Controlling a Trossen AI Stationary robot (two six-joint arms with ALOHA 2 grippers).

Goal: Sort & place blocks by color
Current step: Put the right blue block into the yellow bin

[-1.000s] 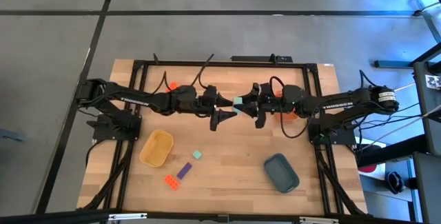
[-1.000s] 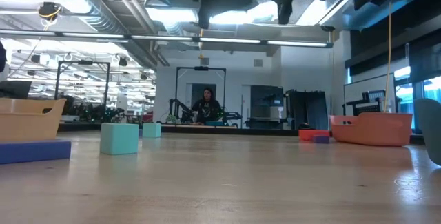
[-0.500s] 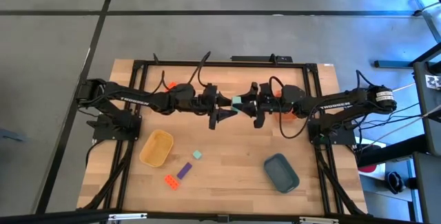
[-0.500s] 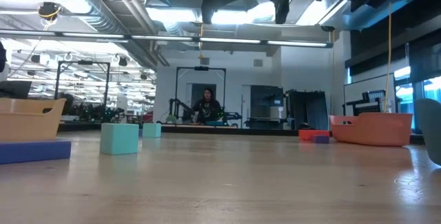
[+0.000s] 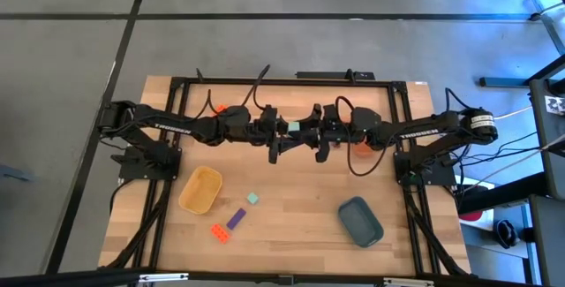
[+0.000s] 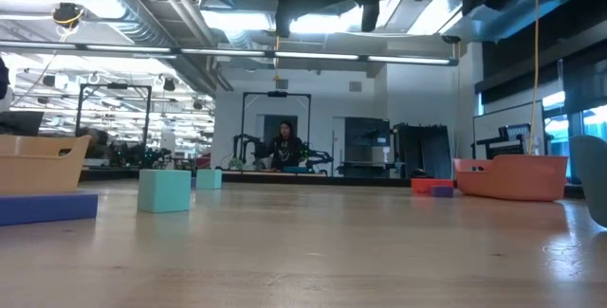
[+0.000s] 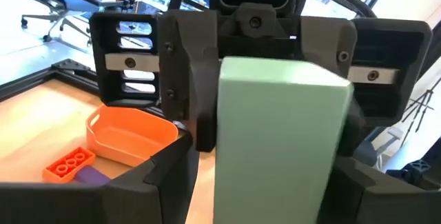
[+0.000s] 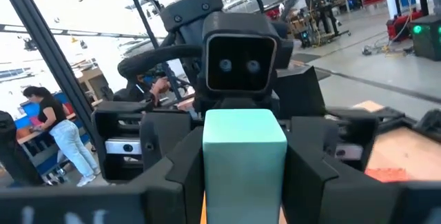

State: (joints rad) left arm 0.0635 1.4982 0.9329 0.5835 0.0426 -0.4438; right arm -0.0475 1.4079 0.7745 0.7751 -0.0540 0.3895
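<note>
A pale teal block (image 5: pixel 294 128) hangs high over the middle of the table, with my right gripper (image 8: pixel 244 182) shut on it. My left gripper (image 7: pixel 269 189) faces it from the table's left, open, one finger on each side of the block's near end. On the table lie a teal block (image 5: pixel 252 199), a purple block (image 5: pixel 236 218) and a red-orange block (image 5: pixel 218 232). A red-orange block (image 7: pixel 69 165) and a purple one (image 7: pixel 89 177) lie beside the orange tray (image 7: pixel 131 133). My right gripper pinches the teal block's two opposite sides (image 8: pixel 210 176) between its two fingers. The fingers are level and come from the table's right. The block is lifted clear of the table. My left gripper's fingers (image 7: pixel 169 182) flank the block; whether they touch it I cannot tell.
A yellow tray (image 5: pixel 200 189) stands at the near left and a dark teal tray (image 5: pixel 360 220) at the near right. Another red-orange block (image 5: pixel 221 109) lies under the left arm. A dark frame runs around the table. A person stands in the room beyond.
My right gripper has carried the teal block toward the table's left, to my left gripper. The block now sits between the left fingers, still level and clear of the table.
</note>
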